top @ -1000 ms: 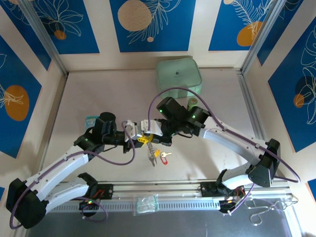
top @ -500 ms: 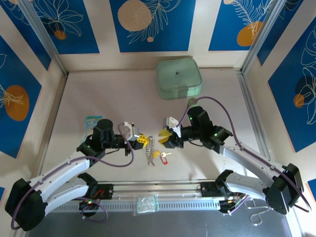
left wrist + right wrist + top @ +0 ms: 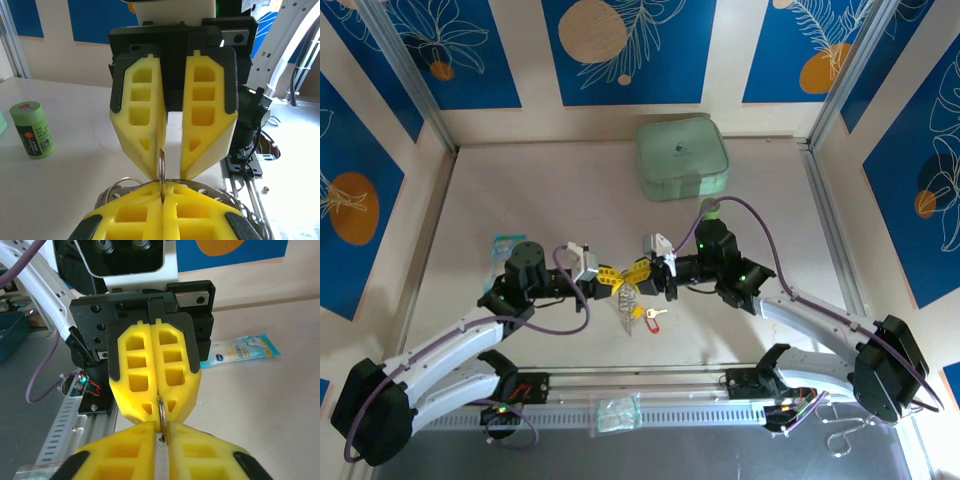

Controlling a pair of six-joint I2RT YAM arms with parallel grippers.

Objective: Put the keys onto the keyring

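Bag [image 3: 617,412] of clear plastic sits on the rail at bottom centre of the top view, btwn the arm bases. Just above it on the table [image 3: 520,190], a bit below frame centre, lie the keys: yellow-head key [image 3: 638,312] and red-head key [image 3: 656,318], side by side, red to the right. Can't tell if either is threaded on. Right above them hangs the keyring [image 3: 625,293], lower end by the yellow head, top part btwn the two grippers, which face each other tip to tip. L gripper [image 3: 162,186] is fully closed w/ the thin ring edge pinched btwn its pads, at bottom centre of the L wrist view. R gripper [image 3: 162,426] has its jaws a narrow slit apart; ring edge sits inside the slit against one finger, not clamped from both sides. At left-centre of the top view, just beside the L arm, lies a blue packet [image 3: 240,352]. Further up, a green cylinder [image 3: 32,130] stands upright behind the R wrist. Farthest, top centre near the back wall, is the pale green case [image 3: 682,158].
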